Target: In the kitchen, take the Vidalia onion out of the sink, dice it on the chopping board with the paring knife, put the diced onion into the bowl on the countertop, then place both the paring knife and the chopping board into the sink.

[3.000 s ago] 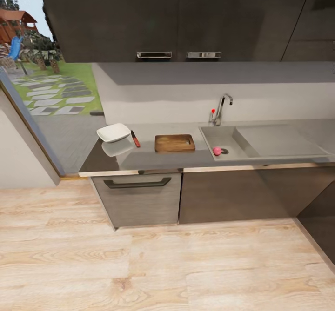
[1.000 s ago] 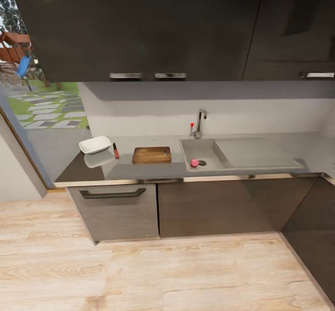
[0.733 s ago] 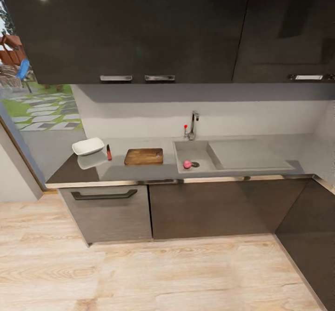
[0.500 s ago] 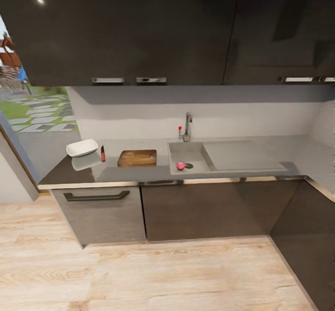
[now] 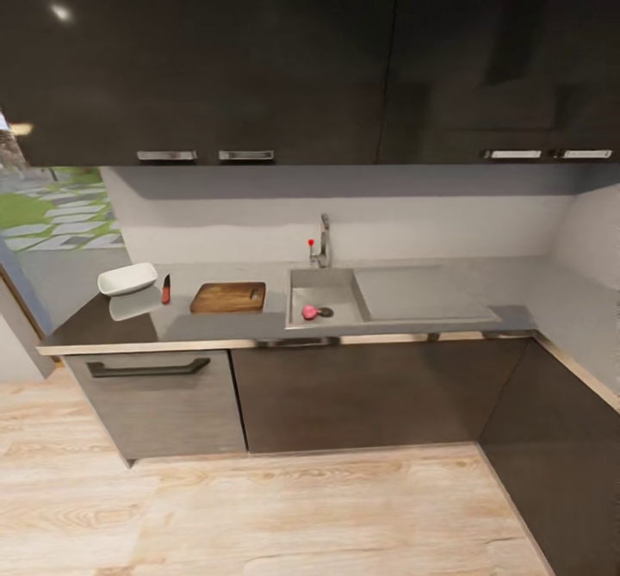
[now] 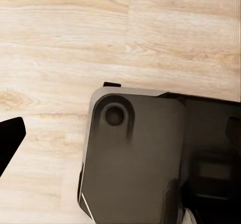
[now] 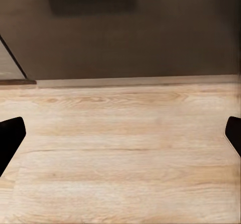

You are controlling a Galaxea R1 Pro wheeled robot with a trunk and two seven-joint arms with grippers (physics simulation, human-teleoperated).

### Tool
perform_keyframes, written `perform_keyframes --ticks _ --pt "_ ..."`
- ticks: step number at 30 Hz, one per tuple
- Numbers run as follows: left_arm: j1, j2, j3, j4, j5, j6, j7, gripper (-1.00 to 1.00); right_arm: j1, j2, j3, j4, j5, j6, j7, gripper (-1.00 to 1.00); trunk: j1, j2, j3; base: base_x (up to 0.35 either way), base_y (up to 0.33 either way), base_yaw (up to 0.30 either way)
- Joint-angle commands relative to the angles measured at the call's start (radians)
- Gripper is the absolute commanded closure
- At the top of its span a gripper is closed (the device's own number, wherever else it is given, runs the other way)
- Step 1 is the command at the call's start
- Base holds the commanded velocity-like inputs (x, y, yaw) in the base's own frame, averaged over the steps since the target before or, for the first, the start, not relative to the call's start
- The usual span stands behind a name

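Note:
The pink Vidalia onion (image 5: 308, 312) lies in the sink (image 5: 303, 285) beside the round dark drain, below the chrome tap (image 5: 323, 244). Left of the sink, the brown chopping board (image 5: 228, 297) lies flat on the grey countertop (image 5: 215, 325). Further left are the red-handled paring knife (image 5: 165, 288) and the white bowl (image 5: 127, 279). In the right wrist view my right gripper (image 7: 120, 136) is open above the wooden floor, facing a dark cabinet front. My left gripper (image 6: 120, 136) hangs over the floor and my dark base (image 6: 140, 153); one fingertip (image 6: 10, 139) shows at the far edge.
Dark wall cabinets (image 5: 258, 59) hang over the counter, and dark base cabinets (image 5: 362, 391) stand below it. The counter turns a corner at the right (image 5: 568, 361). A stretch of wooden floor (image 5: 284, 516) lies between me and the cabinets. A window (image 5: 52, 214) is at the left.
The whole head view has shifted: the counter and sink now sit further left and look about the same size, so the camera moved. Nothing on the counter has moved.

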Motion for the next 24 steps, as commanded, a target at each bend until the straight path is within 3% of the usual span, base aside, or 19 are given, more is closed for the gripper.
perform_keyframes --ticks 1,24 --pt "0.000 -0.001 0.004 -0.002 0.003 0.000 -0.004 -1.00 0.000 0.001 -0.006 -0.001 0.006 -0.002 0.007 -1.00 0.001 -0.002 -0.001 0.072 -0.317 0.000" --pt "0.000 -0.001 0.004 0.000 0.003 0.000 -0.004 -1.00 0.000 0.001 -0.006 -0.001 0.006 -0.001 0.008 -1.00 0.001 -0.002 -0.001 0.144 -0.260 0.000"
